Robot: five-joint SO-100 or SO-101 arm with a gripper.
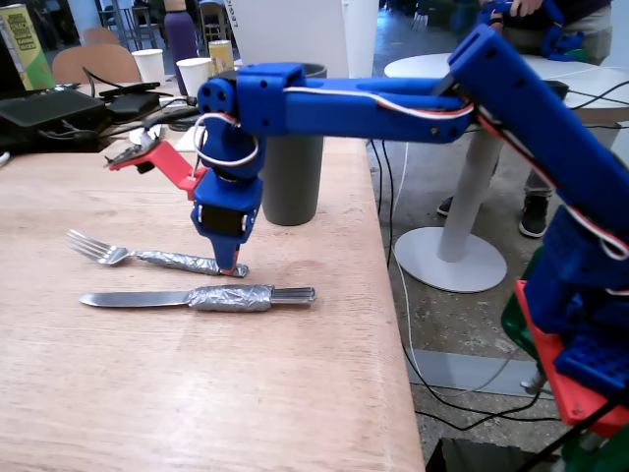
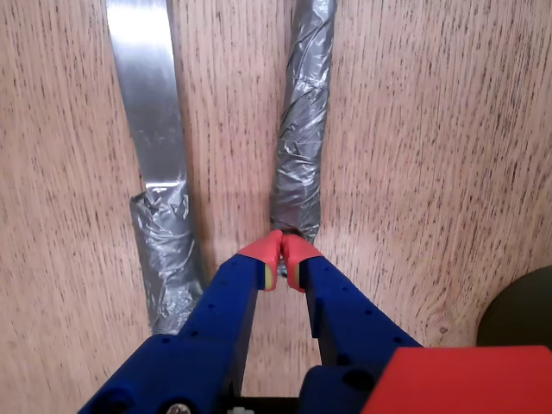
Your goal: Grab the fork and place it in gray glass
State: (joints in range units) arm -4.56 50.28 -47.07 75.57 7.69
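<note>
Both views are evenly lit by soft, diffuse light. The pale wooden worktop (image 1: 197, 393) carries only faint shadows. The flat steel knife blade (image 2: 145, 95) shows glare. Background detail in the fixed view is soft.

A light wooden table (image 1: 147, 393) carries a foil-handled silver fork (image 1: 138, 256), a foil-wrapped flat-bladed knife (image 1: 197, 297) just beside it, and a tall dark-gray glass (image 1: 293, 182).

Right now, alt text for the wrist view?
The blue pincer with red tips is nearly shut at the end of the fork's foil-wrapped handle, on a wooden table. To its left lies the knife, blade bare, handle foil-wrapped. The dark rim of the gray glass shows at the right edge.
</note>
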